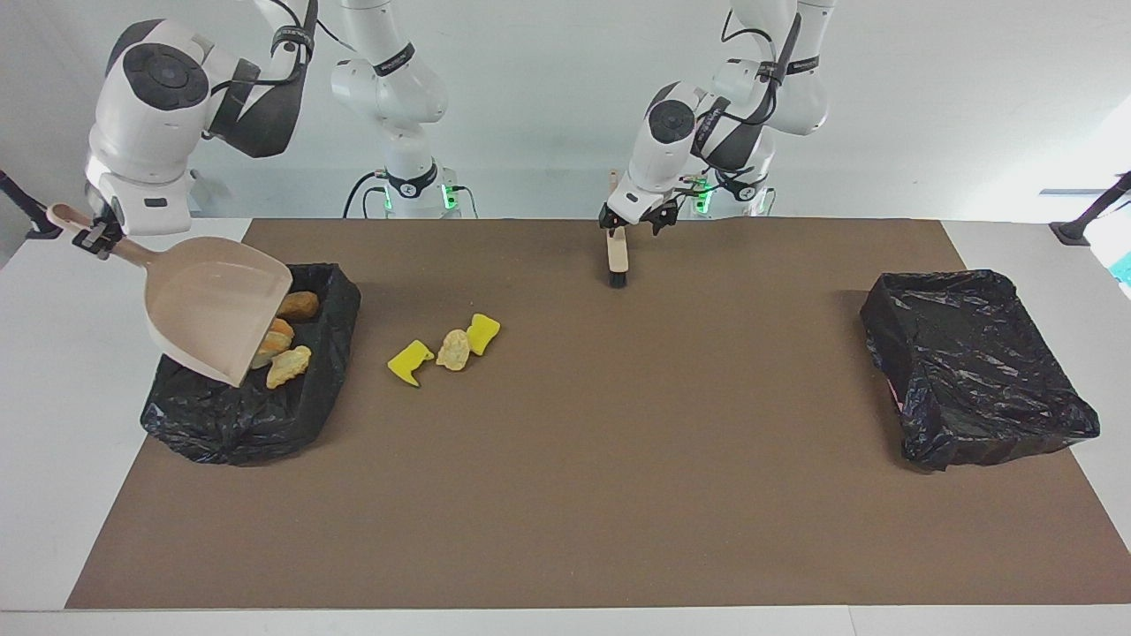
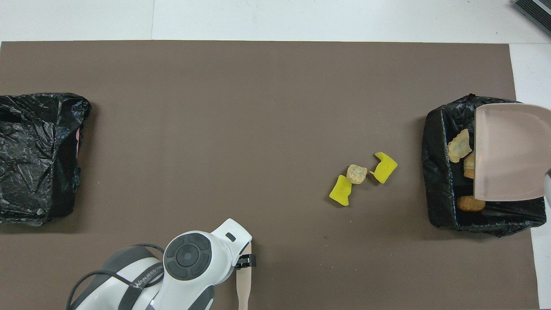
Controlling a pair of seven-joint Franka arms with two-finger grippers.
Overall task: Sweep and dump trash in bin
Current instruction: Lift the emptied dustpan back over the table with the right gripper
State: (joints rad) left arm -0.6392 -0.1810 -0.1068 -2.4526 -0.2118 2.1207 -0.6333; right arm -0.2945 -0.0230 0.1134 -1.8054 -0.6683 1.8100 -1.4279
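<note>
Right hand (image 1: 95, 238) grips smooth beige dustpan (image 1: 216, 307) over crinkled bin (image 1: 256, 415); left hand (image 1: 632, 223) wide above brush (image 1: 617, 256).

The white table (image 1: 35, 424) carries a brown mat (image 1: 565, 495); on the mat lie two black-lined bins (image 1: 247, 415) (image 1: 976, 367), three loose trash pieces (image 1: 444, 349) and the brush (image 1: 618, 258).

White worktop (image 1: 35, 459) under a brown mat (image 1: 618, 495), plain white wall (image 1: 954, 97) at back, bright even light.

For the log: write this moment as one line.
right gripper holds dustpan over bin; left gripper open over brush; three trash pieces unswept
</note>
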